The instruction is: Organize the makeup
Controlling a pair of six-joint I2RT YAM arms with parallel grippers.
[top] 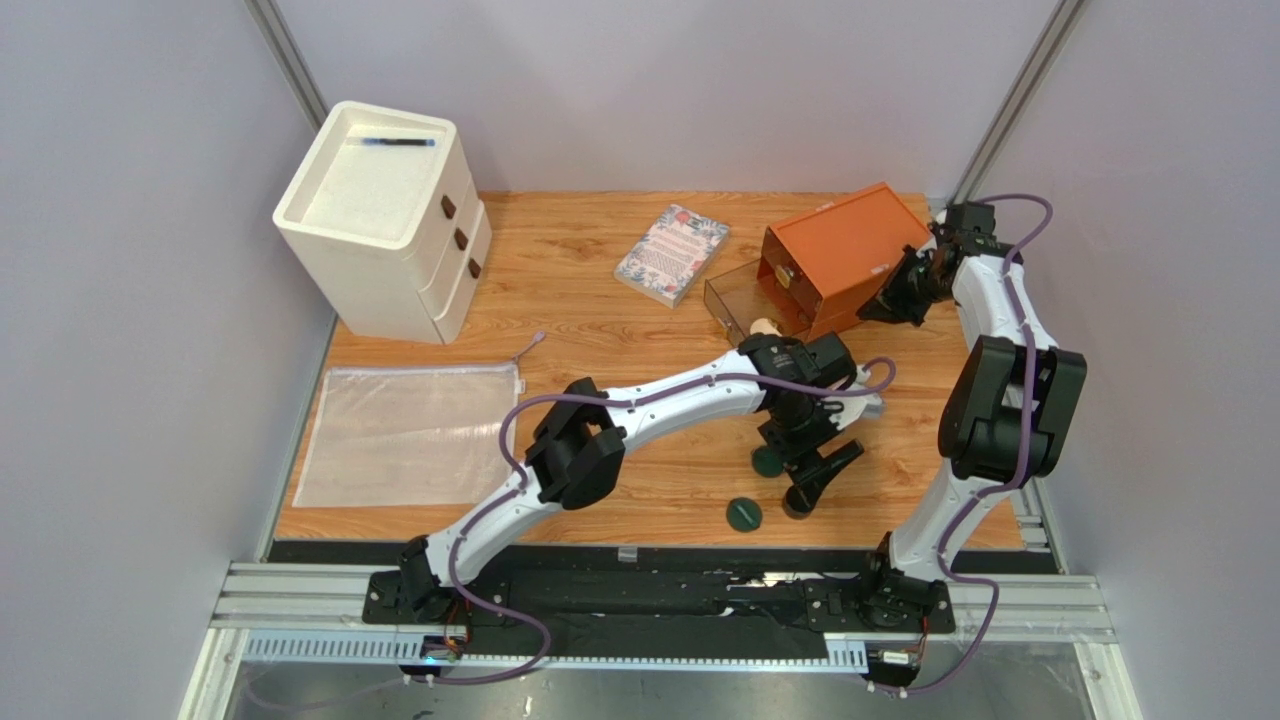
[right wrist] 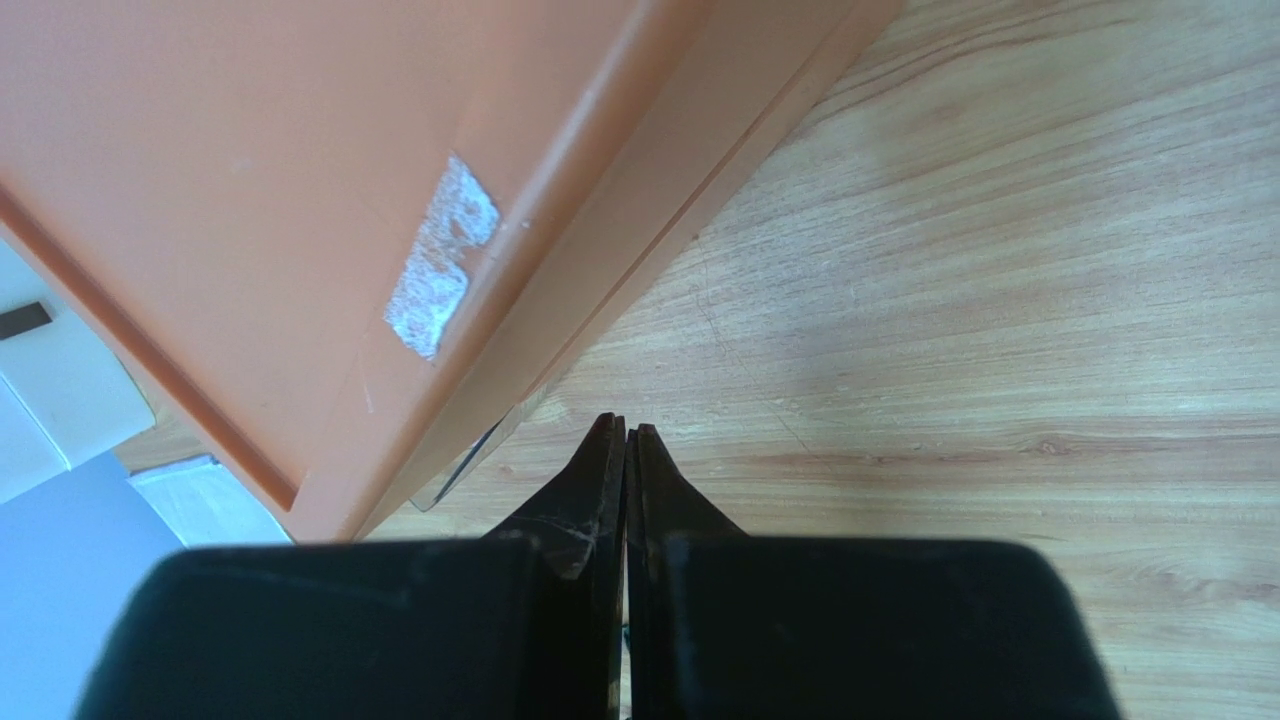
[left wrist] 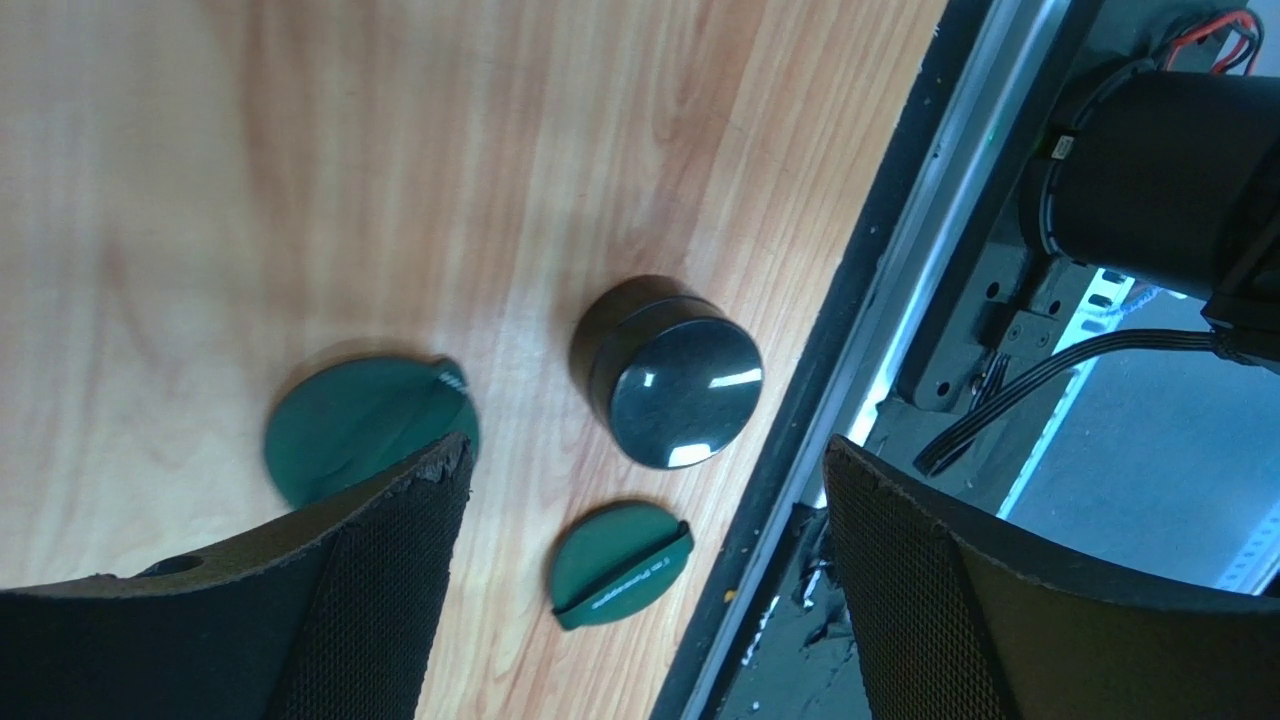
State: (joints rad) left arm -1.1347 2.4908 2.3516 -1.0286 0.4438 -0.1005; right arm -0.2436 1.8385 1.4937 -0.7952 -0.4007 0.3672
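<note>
A small black round jar (left wrist: 672,383) stands near the table's front edge, with a flat dark-green disc (left wrist: 353,428) to one side and a second green disc (left wrist: 619,560) close by. My left gripper (left wrist: 643,458) hangs open above them, holding nothing, its fingers (left wrist: 376,585) wide on either side of the jar. From above, the left gripper (top: 812,458) is right of centre, over the jar (top: 796,504) and the discs (top: 742,515) (top: 768,462). My right gripper (right wrist: 627,428) is shut and empty, low over the wood beside the orange box (right wrist: 301,195). A beige makeup item is partly visible in the open drawer.
The orange box (top: 842,255) sits at the back right with a clear drawer (top: 736,300) pulled out. A floral booklet (top: 672,252) lies behind centre. A white drawer unit (top: 383,218) with a pen (top: 398,141) on top stands back left. A clear zip pouch (top: 406,432) lies front left.
</note>
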